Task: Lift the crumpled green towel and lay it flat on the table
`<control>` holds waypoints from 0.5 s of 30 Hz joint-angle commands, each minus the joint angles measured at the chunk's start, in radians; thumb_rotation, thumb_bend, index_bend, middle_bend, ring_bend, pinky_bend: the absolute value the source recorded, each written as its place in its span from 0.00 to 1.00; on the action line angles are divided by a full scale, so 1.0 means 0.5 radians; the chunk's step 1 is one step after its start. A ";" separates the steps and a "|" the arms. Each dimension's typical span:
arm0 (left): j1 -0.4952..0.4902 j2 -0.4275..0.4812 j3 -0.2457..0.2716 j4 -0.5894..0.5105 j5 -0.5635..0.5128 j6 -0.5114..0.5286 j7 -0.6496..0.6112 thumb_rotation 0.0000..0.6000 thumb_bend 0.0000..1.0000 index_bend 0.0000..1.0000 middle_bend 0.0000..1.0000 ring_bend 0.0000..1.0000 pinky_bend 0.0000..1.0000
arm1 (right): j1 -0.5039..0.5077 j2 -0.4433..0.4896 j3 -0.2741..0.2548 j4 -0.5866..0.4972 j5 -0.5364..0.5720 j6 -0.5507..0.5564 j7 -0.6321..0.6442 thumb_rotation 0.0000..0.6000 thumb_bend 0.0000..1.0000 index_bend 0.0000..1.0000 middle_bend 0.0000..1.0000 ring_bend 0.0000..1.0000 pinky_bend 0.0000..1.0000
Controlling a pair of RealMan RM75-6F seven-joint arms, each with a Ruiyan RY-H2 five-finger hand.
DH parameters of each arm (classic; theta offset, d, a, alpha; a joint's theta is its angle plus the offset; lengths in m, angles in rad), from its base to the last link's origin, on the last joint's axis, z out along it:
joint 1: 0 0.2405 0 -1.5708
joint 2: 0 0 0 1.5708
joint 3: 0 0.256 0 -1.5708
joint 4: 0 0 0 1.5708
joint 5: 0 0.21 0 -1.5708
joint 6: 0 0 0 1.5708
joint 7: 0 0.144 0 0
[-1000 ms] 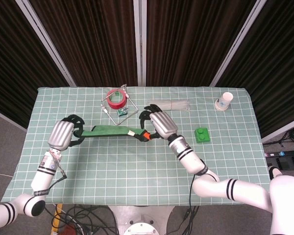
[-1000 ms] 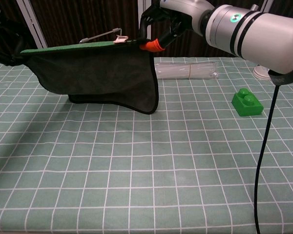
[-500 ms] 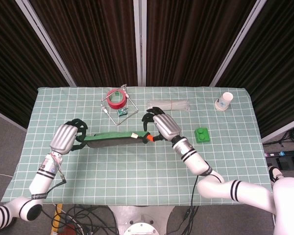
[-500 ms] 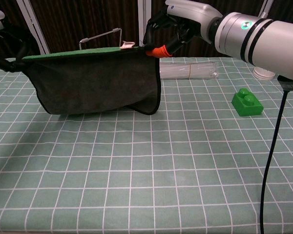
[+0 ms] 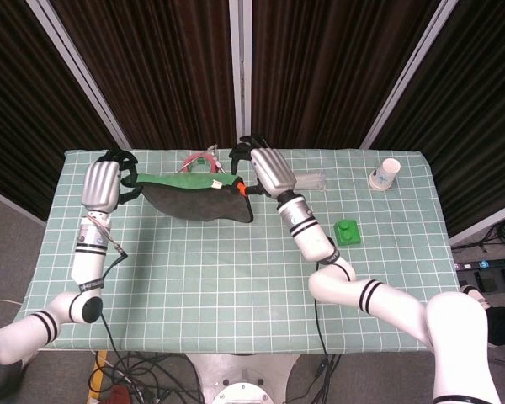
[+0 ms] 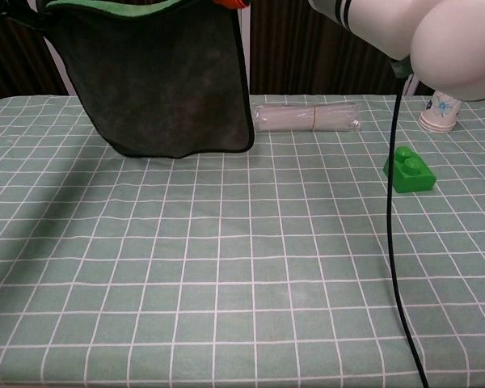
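Overhead, the green towel (image 5: 200, 195) is seen stretched in the air between the left hand (image 5: 103, 183) and right hand (image 5: 263, 168), each gripping a top corner above the far side of the bench (image 5: 236, 278). From the chest, only the hands' fingertips are shown, but the towel is revealed hanging open with its hem near the bench, beside a clear plastic roll (image 6: 307, 117). If one grip slackens, the towel could be dropped crumpled.

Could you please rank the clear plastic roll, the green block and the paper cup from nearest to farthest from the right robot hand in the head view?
Measured from the right robot hand:
1. Clear plastic roll, just to its right at the table's far edge.
2. Green block, further right and nearer the robot.
3. Paper cup, far right, by the back corner.
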 commanded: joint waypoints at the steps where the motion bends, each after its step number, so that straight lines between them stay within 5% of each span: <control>1: 0.019 0.006 0.028 -0.025 0.018 0.013 -0.004 1.00 0.54 0.71 0.42 0.26 0.37 | 0.004 -0.014 -0.021 0.018 -0.053 0.005 0.047 1.00 0.45 0.77 0.33 0.13 0.06; 15: 0.248 0.190 0.430 -0.434 0.325 0.101 0.098 1.00 0.53 0.71 0.42 0.26 0.37 | -0.265 0.081 -0.448 -0.151 -0.319 -0.029 0.238 1.00 0.45 0.77 0.33 0.13 0.06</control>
